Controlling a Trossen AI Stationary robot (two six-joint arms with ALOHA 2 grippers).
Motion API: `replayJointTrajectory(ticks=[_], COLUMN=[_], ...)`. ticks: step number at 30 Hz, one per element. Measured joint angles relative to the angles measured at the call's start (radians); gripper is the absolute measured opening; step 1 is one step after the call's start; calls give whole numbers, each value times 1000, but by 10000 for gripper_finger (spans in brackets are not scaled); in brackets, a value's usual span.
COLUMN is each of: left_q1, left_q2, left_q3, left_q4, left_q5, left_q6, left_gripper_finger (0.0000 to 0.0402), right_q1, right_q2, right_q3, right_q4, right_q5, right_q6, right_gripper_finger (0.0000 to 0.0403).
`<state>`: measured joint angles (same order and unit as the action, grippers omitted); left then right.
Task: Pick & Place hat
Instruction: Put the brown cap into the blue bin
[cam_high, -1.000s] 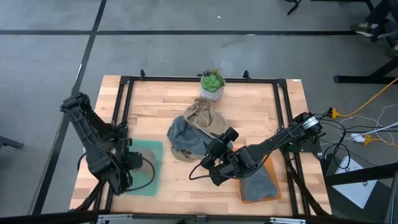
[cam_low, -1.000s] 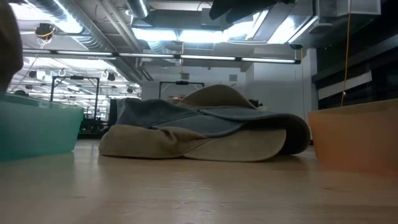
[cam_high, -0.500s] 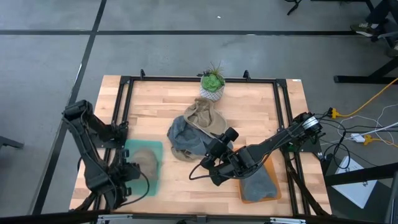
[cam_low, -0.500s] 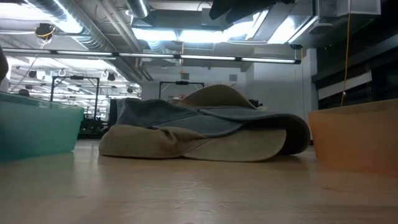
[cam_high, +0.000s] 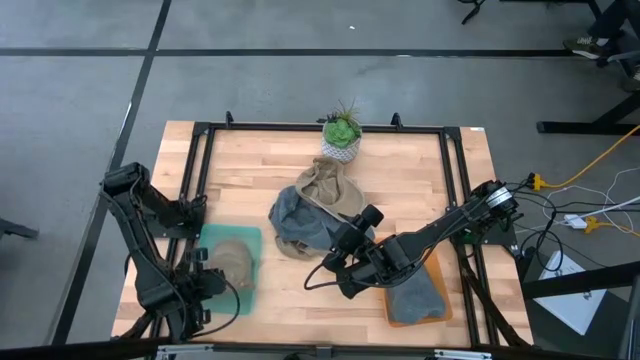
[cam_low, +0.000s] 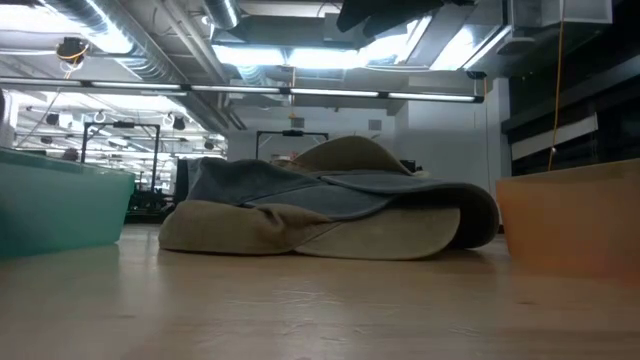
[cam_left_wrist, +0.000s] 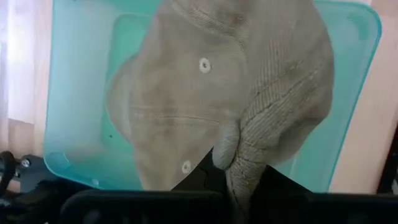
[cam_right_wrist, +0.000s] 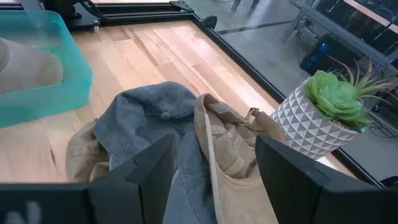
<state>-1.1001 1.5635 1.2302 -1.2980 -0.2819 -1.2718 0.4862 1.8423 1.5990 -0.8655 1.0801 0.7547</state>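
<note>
A tan ribbed hat (cam_left_wrist: 236, 81) hangs over the teal bin (cam_left_wrist: 74, 124) at the table's near left, with my left gripper (cam_left_wrist: 233, 180) shut on it. In the high view the hat (cam_high: 233, 262) shows inside the bin (cam_high: 250, 240), beside my left gripper (cam_high: 207, 283). A pile of hats lies mid-table: a grey one (cam_right_wrist: 152, 112) between two tan ones (cam_right_wrist: 233, 146). My right gripper (cam_right_wrist: 214, 149) stands open just near of that pile (cam_high: 310, 215), touching nothing. My left gripper pinches a bunched fold of the tan hat's ribbed cloth (cam_left_wrist: 239, 146) between its two fingers. The fingers come from above, pointing steeply down. The hat spreads out below them within the teal bin; whether it rests on the bin's floor, I cannot tell.
An orange bin (cam_high: 436, 272) at the near right holds a grey hat (cam_high: 415, 298). A potted plant (cam_high: 341, 135) stands at the far edge. Black frame rails (cam_high: 195, 170) run along the table's sides. Bare wood lies between the bins (cam_high: 300, 295).
My left gripper has gone toward the table's near left corner and down, still shut on the tan hat. The hat, hidden under the arm a second ago, now shows inside the teal bin.
</note>
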Motion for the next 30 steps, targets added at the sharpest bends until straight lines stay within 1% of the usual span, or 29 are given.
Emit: replayJointTrajectory(ticks=[4,7,12,14,18,24,27,30], left_q1=[-11,-14,-14,-14,-8,12,25,37], left_q2=[0,0,0,0,0,0,0,0], left_q3=[18,26,27,27,27,27,27,27], left_q4=[52,76,48,9,-86,-87,-96,-96], left_q5=[17,66,159,166,108,-6,-29,-18], left_q6=[36,51,39,22,-30,-17,-16,-16], left_gripper_finger=[3,3,3,3,3,3,5,15], right_q1=[0,0,0,0,0,0,0,0], right_q2=[0,0,0,0,0,0,0,0], right_q3=[0,0,0,0,0,0,0,0], right_q4=[0,0,0,-1,-1,-1,-1,-1], right_q5=[0,0,0,0,0,0,0,0], right_q6=[-3,-4,-10,-7,-7,-7,-8,-15], right_gripper_finger=[222,222,222,222,222,222,222,222])
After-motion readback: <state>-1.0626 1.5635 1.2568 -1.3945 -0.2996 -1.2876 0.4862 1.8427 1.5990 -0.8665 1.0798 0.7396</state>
